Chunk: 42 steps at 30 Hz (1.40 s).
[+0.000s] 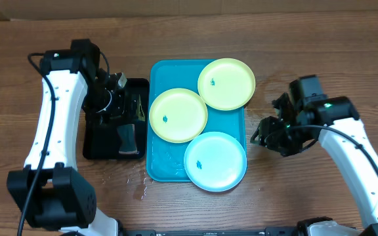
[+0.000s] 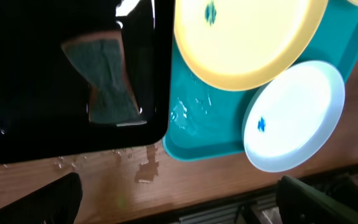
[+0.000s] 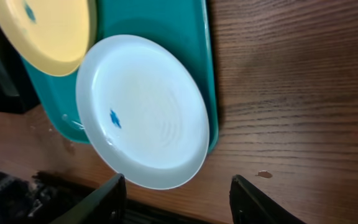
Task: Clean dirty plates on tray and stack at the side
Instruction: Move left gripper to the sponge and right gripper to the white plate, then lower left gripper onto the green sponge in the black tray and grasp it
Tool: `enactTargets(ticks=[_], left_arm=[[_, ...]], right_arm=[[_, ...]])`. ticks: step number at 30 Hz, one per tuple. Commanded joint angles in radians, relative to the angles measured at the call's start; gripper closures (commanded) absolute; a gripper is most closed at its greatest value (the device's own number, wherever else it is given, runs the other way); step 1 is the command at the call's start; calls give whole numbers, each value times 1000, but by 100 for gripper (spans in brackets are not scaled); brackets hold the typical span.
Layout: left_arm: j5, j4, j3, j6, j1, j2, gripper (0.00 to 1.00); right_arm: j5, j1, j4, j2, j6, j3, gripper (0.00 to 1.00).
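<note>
The left end effector (image 2: 179, 184) is hovering over the black tray (image 2: 23, 99) with its fingers wide apart, the sponge (image 2: 107, 84) just ahead. The right end effector (image 3: 178, 184), fingers apart and empty, is facing the blue plate (image 3: 142, 112), which is lying on the tray (image 3: 160, 18) beside the yellow plates (image 1: 178, 115). The step in hand is probably fetching the sponge. Pinching squarely across its narrow waist should be giving the surest hold.

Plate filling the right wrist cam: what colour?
The plate is light blue, with one small darker blue speck. It shows best in the right wrist view.
</note>
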Motion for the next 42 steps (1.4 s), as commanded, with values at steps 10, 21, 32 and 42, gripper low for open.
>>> enactTargets(ticks=[10, 21, 32, 42], left_arm=[[0, 10, 9, -10, 2, -74, 0], [2, 19, 1, -10, 2, -74, 0], [-78, 55, -23, -26, 2, -74, 63], [-150, 279, -245, -124, -23, -74, 55]], right_arm=[[286, 255, 156, -4, 287, -156, 47], [329, 317, 190, -4, 324, -161, 46], [329, 317, 191, -4, 324, -161, 41], [317, 317, 194, -4, 324, -161, 40]])
